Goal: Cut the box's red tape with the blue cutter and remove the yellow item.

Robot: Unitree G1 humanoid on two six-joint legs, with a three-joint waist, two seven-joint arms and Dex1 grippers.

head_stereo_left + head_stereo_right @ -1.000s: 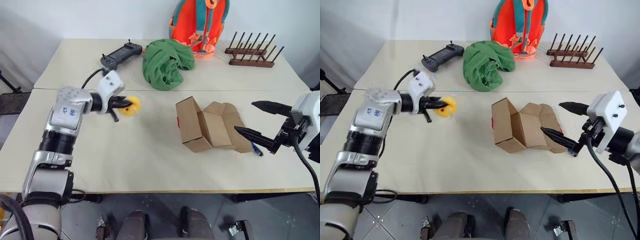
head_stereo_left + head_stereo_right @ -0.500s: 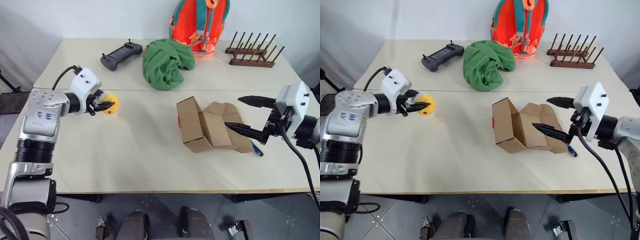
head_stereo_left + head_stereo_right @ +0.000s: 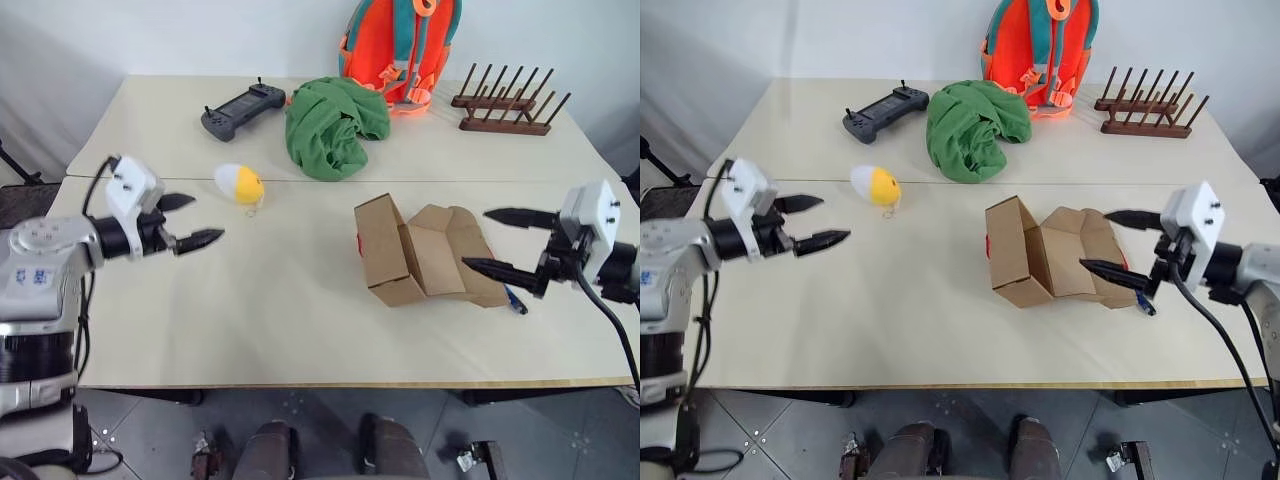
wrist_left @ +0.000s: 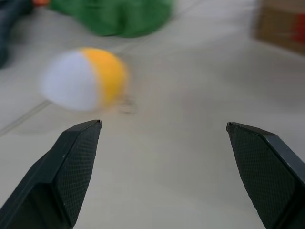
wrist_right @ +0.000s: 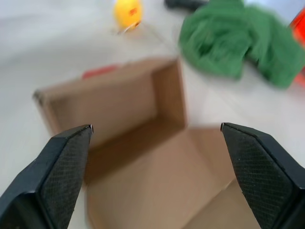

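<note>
The yellow item (image 3: 240,184), egg-shaped with a white end, lies free on the table toward the far left. My left gripper (image 3: 208,217) is open a short way nearer than it, empty, and the left wrist view shows the item (image 4: 86,78) ahead of the spread fingers. The box (image 3: 400,250) lies opened on its side with flaps splayed, and a bit of red tape (image 3: 358,243) shows on its left face. My right gripper (image 3: 476,238) stands open at the box's right end, holding nothing. The blue cutter (image 3: 513,298) pokes out from behind the box's right flap.
A green cloth (image 3: 335,120) is bunched at the middle back, with a black game controller (image 3: 243,108) to its left. An orange backpack (image 3: 400,45) and a wooden rack (image 3: 505,105) stand along the far edge. A seam runs across the table (image 3: 300,330).
My left gripper opened, let go of the yellow item and drew back toward the left; the item now lies on the table. My right gripper shifted slightly right and lower.
</note>
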